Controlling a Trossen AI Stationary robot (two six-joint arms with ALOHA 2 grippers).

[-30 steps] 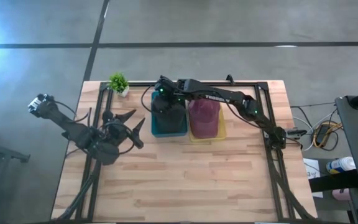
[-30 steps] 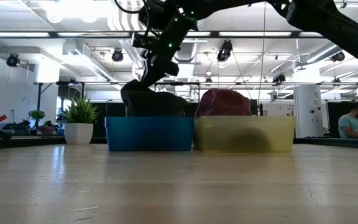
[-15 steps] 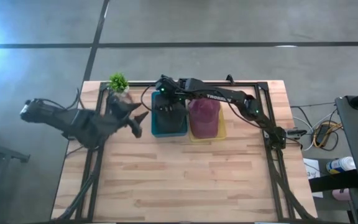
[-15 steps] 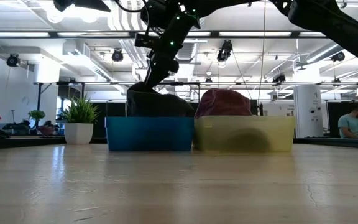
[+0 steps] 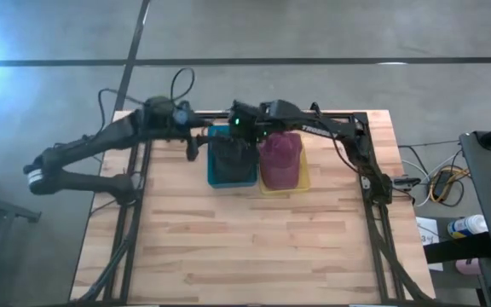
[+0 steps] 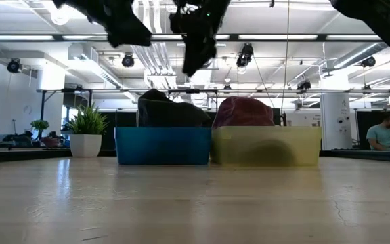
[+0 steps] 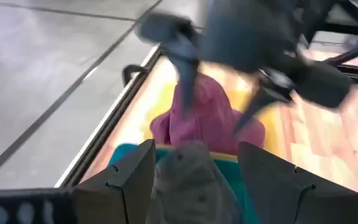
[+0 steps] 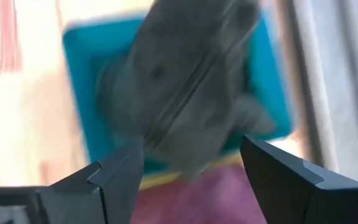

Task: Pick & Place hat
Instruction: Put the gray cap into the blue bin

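Observation:
A dark grey hat [image 5: 233,158] [image 6: 171,110] [image 8: 185,74] lies in the blue bin [image 5: 215,177] [image 6: 162,146], resting on the bin and rising above its rim. A maroon hat [image 5: 280,153] [image 6: 244,110] [image 7: 204,115] sits in the yellow bin [image 6: 266,146] beside it. My right gripper [image 5: 239,130] [image 6: 193,59] [image 8: 191,171] hangs open above the grey hat, clear of it. My left gripper [image 5: 194,143] [image 6: 128,28] [image 7: 194,180] is open, in the air just left of the blue bin at the far edge, pointing toward the bins.
A small potted plant [image 6: 87,130] stands at the far left, beside the blue bin. The black frame rails [image 5: 373,205] run along the table's left, right and far sides. Bare wood [image 5: 254,247] stretches from the bins to the near edge. A person [image 6: 386,132] sits in the room behind.
My right gripper has opened, let go of the grey hat and risen; the hat stays settled in the blue bin. My left arm has swung from the table's left side toward the far edge, ending next to the blue bin, its gripper staying open.

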